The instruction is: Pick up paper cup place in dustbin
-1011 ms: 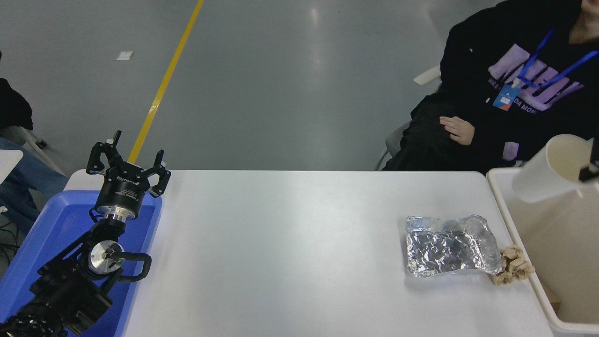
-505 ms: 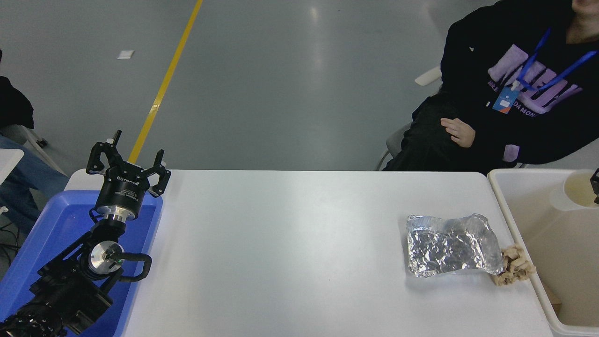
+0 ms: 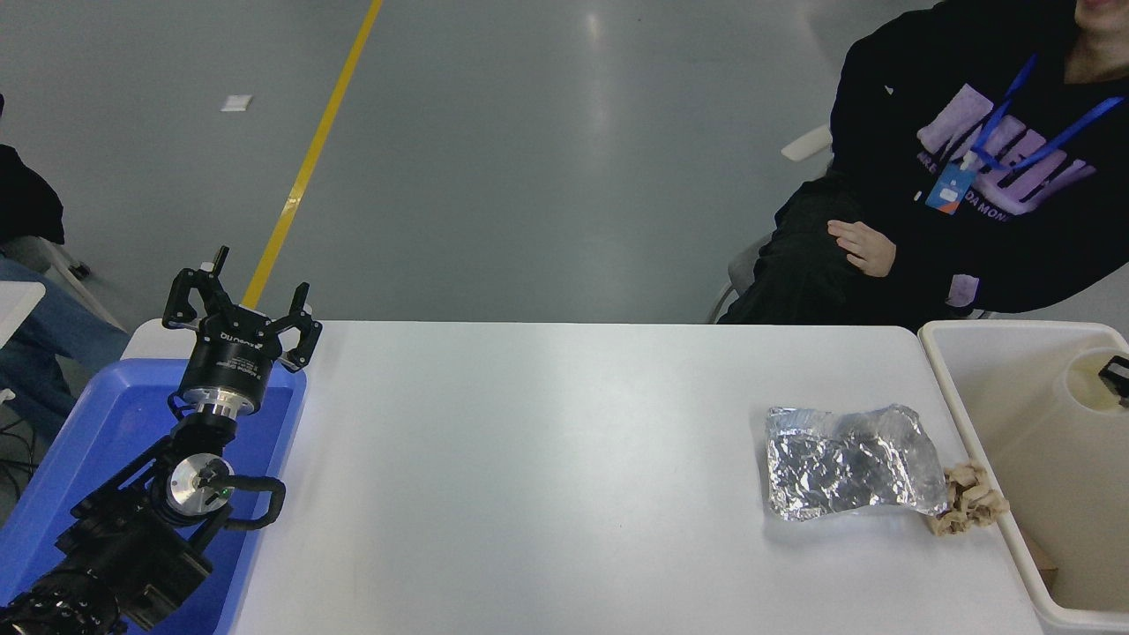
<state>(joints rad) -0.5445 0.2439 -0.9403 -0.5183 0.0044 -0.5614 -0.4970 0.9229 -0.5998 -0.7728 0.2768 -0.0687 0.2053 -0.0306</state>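
Held in the air over the dustbin (image 3: pixel 979 370), paper cup (image 3: pixel 1087 388), right gripper (image 3: pixel 1117 369) at its rim, left gripper (image 3: pixel 242 310) spread over blue tray (image 3: pixel 97 414).

a grey glossy floor (image 3: pixel 547 159) is seen beyond the white table (image 3: pixel 547 476). it is crossed by a yellow line (image 3: pixel 309 159).

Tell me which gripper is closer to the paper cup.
Right. The right gripper shows only as a black tip at the picture's right edge, at the paper cup rim, over the dustbin. The left gripper sits far across the table, over the blue tray.
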